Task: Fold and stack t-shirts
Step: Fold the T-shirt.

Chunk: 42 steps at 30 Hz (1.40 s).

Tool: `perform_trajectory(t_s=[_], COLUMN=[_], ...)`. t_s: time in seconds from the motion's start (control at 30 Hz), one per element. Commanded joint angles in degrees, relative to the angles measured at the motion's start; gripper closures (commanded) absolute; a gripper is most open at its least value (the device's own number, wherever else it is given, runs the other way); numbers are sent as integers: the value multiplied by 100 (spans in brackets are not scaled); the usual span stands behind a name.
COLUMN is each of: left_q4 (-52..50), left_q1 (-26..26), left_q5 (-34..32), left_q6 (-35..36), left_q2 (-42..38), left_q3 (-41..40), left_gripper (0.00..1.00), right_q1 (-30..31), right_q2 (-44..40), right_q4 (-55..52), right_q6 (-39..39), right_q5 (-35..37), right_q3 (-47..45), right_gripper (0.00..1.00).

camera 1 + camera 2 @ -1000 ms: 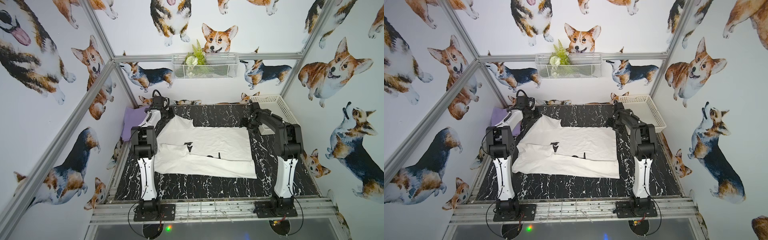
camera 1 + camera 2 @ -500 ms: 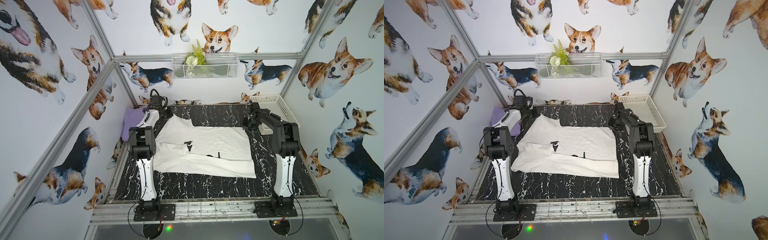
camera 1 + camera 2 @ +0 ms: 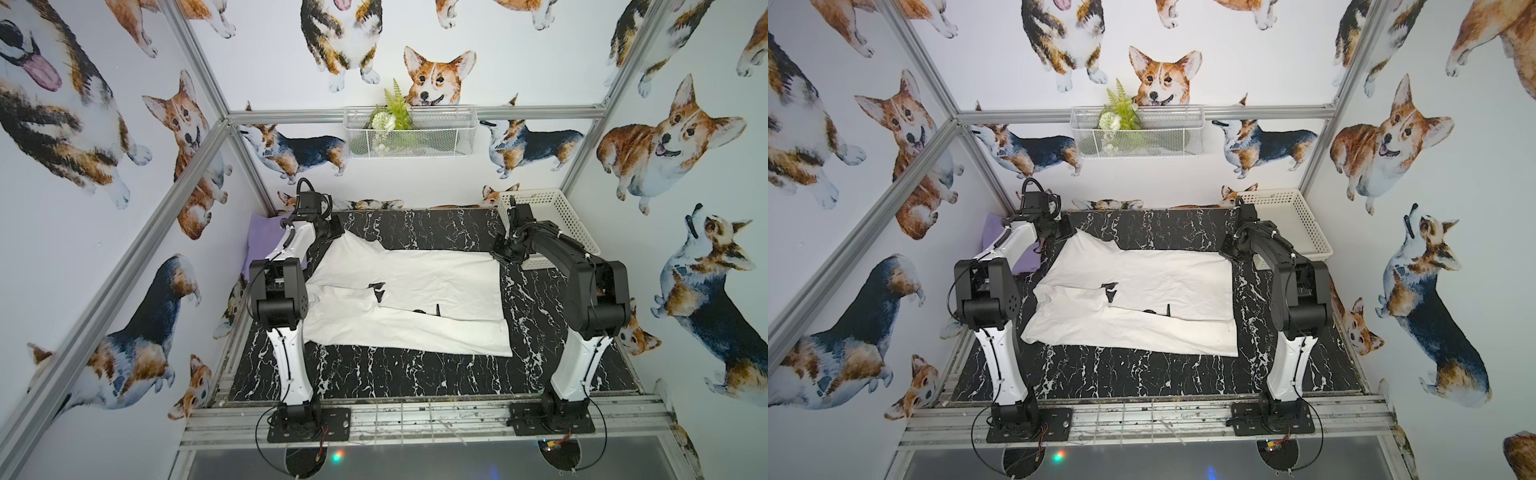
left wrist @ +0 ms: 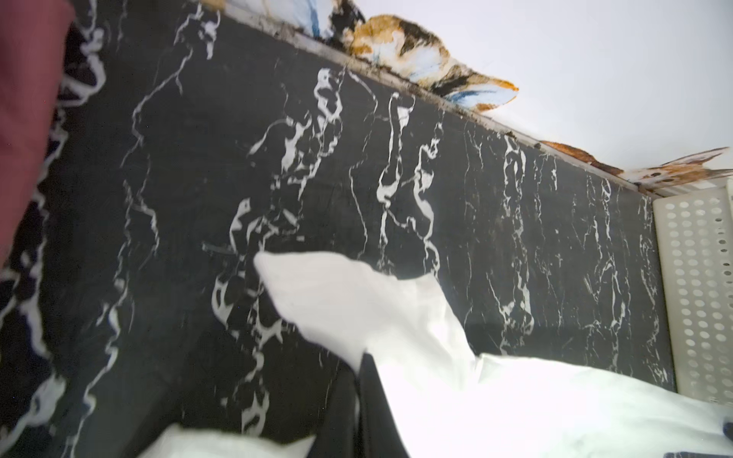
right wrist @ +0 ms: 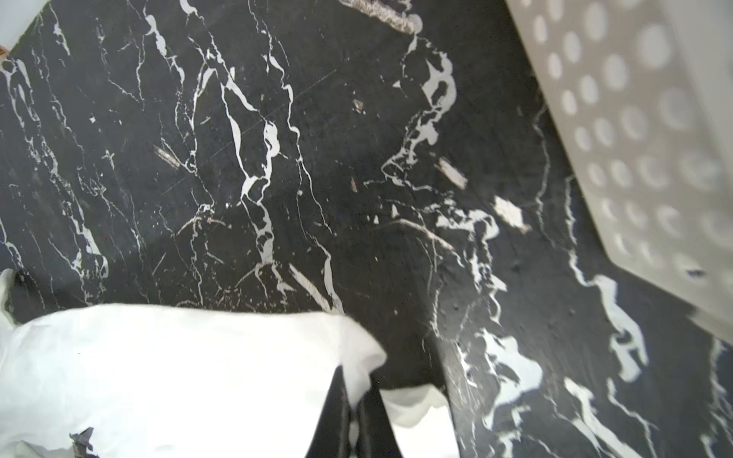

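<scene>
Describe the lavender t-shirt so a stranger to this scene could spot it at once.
Find the black marble table and go to its far left corner, behind the left arm. A lavender t-shirt lies there, partly hidden by that arm. Its plain purple colour sets it apart from the large white t-shirt spread over the table beside it.

Corgi-print walls, black marble tabletop, wire basket with fern
</scene>
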Motion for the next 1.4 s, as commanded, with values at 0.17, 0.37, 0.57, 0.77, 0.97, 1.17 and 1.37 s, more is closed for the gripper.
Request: perform_trajectory(t_s=[0.17, 0.37, 0.57, 0.77, 0.97, 1.17, 1.37], left_q4=[-335, -785, -870, -866, -1426, -2464, -2022], left_q1=[-274, -282, -292, -327, -330, -321, -302], left_q5=[-613, -915, -1284, -1319, -1939, -2933, -2357], left_q6=[-236, -131, -239, -322, -391, -1079, -1355], left_q2=[-1687, -2707, -3477, -3817, -3547, -3017, -3597], left_q3=[-1426, -2076, -3021, -3705, -3556, -3180, -3423], left_gripper=[100, 100, 100, 100, 97, 36, 19], right_q1=[290, 418, 526, 570, 631, 688, 777], right_q2=[-1430, -1998, -2110, -1977, -1863, -1791, -2145], right_q4=[-6, -143, -40, -51, -119, -428, -158], right_q6=[-190, -131, -45, 11, 82, 348, 497], right_q5=[503, 775, 869, 984, 1125, 1481, 1557], right_q3=[-1284, -1988, -2402, -2453, -2504, -2482, -2478], right_gripper=[100, 100, 100, 100, 100, 38, 38])
